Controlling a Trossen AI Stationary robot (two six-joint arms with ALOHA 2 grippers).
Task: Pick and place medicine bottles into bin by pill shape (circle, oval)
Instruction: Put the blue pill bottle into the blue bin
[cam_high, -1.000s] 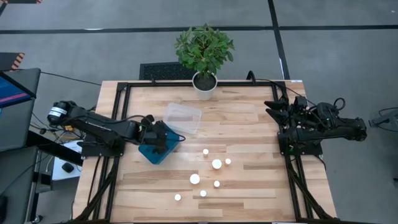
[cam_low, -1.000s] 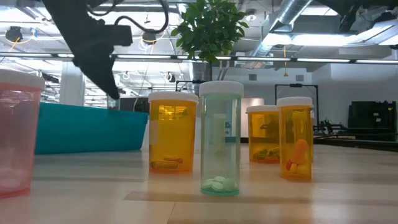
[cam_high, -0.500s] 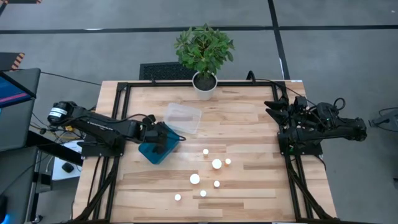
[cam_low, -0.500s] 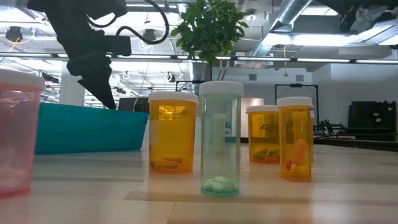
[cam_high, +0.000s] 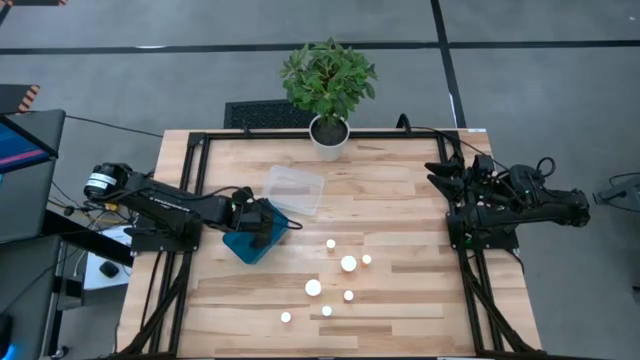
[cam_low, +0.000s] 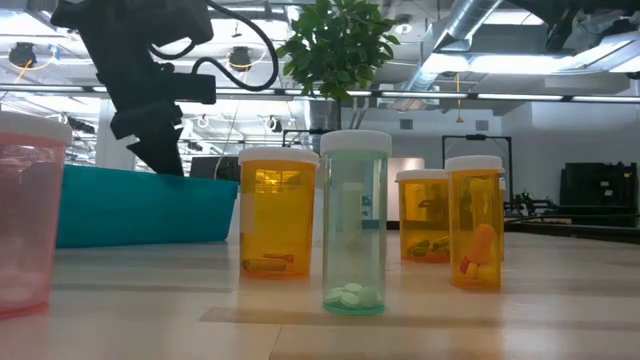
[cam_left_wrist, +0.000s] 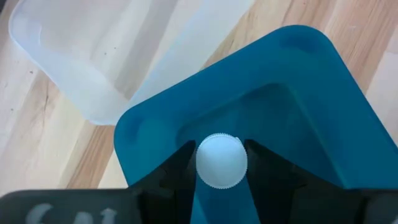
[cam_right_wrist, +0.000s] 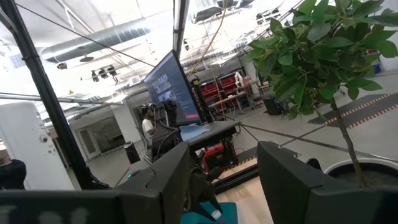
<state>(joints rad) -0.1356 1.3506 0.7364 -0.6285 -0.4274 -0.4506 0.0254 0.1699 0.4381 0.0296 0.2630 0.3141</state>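
My left gripper is over the teal bin, shut on a white-capped medicine bottle. In the low view it reaches down behind the bin's rim. Several more white-capped bottles stand upright on the wood table's middle. The low view shows them as orange bottles, a clear green one and a pink one. A clear bin lies next to the teal one. My right gripper waits open at the table's right edge. My left gripper holds the bottle just below its white cap, pinched between the two fingers, one on each side. The fingers point down into the teal bin, and the cap faces the wrist camera. Whether the bottle's bottom rests on the bin floor is hidden.
A white pot with a green plant stands at the table's far edge. A black frame runs along the table's left, far and right sides. Bare wood lies between the bottles and the right arm.
My left gripper has gone down toward the teal bin with the bottle and has tipped to point more steeply down. The bottles on the table have stayed where they were.
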